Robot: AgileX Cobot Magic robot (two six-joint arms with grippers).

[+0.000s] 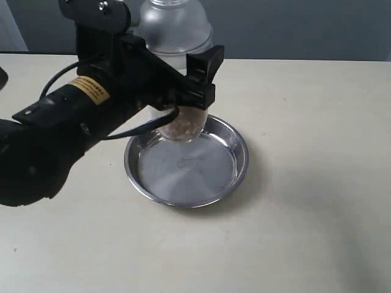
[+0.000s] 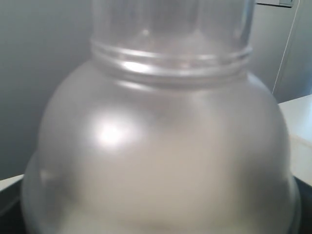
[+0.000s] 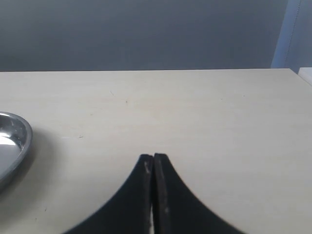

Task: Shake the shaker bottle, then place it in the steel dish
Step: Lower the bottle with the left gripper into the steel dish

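Two grippers: I am watching both from my station, one loaded and one not.
Right gripper: the right gripper [image 3: 153, 168] is hanging low over the pale table [image 3: 195, 112], its two black fingers [image 3: 170, 195] pressing flat against each other along their whole length.
Front of table: in the exterior view the table [image 1: 305, 232] is stretching across the foreground, with a soft shadow lying toward its right edge.
Steel dish: the steel dish [image 1: 235, 174] is sitting flat on the table around the middle, its shiny bottom reflecting the light. A part of its rim [image 3: 14, 141] is also showing in the right wrist view, well apart from the right gripper.
Left arm: the left arm [image 1: 55, 140] is reaching in from the left, carrying a yellow label [image 1: 88, 90] and a black cable [image 1: 137, 131] looping beneath it.
Left gripper: the left gripper [image 1: 183, 91] is clamping tight around the middle of the shaker bottle [image 1: 174, 30].
Shaker bottle: it is standing roughly upright in that grip, its clear lower end with brownish contents sitting over the far part of the dish, inside the rim. It is not touching the dish bottom but hovering well above it.
Bottle up close: the frosted dome [image 2: 161, 146] is filling the left wrist view, with the clear cap [image 2: 170, 24] rising from it.
Backdrop: the grey wall [image 1: 293, 27] is running behind the far table edge.
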